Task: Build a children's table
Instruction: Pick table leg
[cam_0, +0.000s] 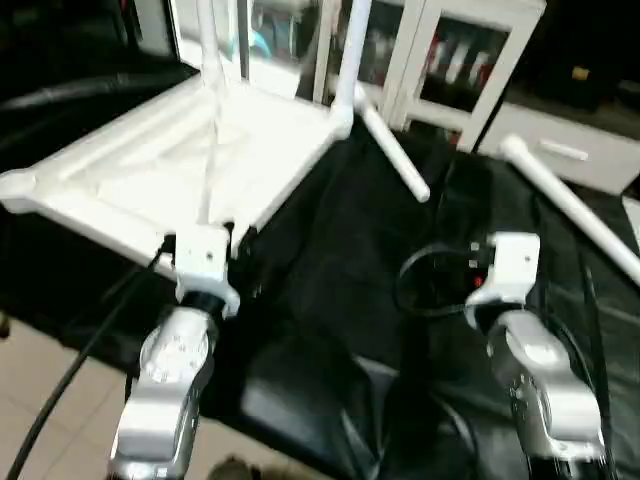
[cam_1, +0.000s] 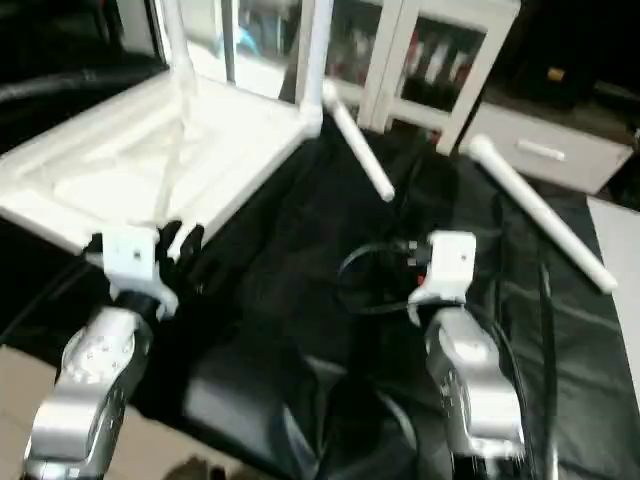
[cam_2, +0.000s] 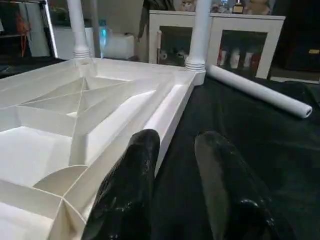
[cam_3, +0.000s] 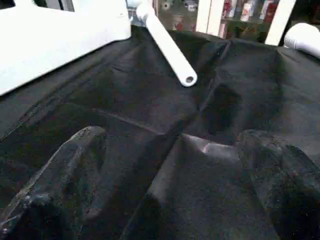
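The white tabletop (cam_0: 150, 150) lies upside down on the black cloth, its ribbed underside facing up. Two legs (cam_0: 212, 40) (cam_0: 352, 50) stand upright in its far corner sockets. A third leg (cam_0: 395, 155) lies on the cloth beside the far right corner, and another leg (cam_0: 570, 210) lies further right. My left gripper (cam_2: 179, 137) hovers at the tabletop's near right rim, narrowly open, one finger (cam_2: 135, 175) over the rim, the other over the cloth. My right gripper (cam_3: 172, 135) stands wide open above bare cloth, nothing between its fingers.
A white cabinet with glass doors (cam_0: 470, 60) stands behind the work. A black cable loop (cam_0: 420, 290) hangs in the air at my right wrist. Another cable (cam_0: 70, 370) trails from my left arm over the tiled floor.
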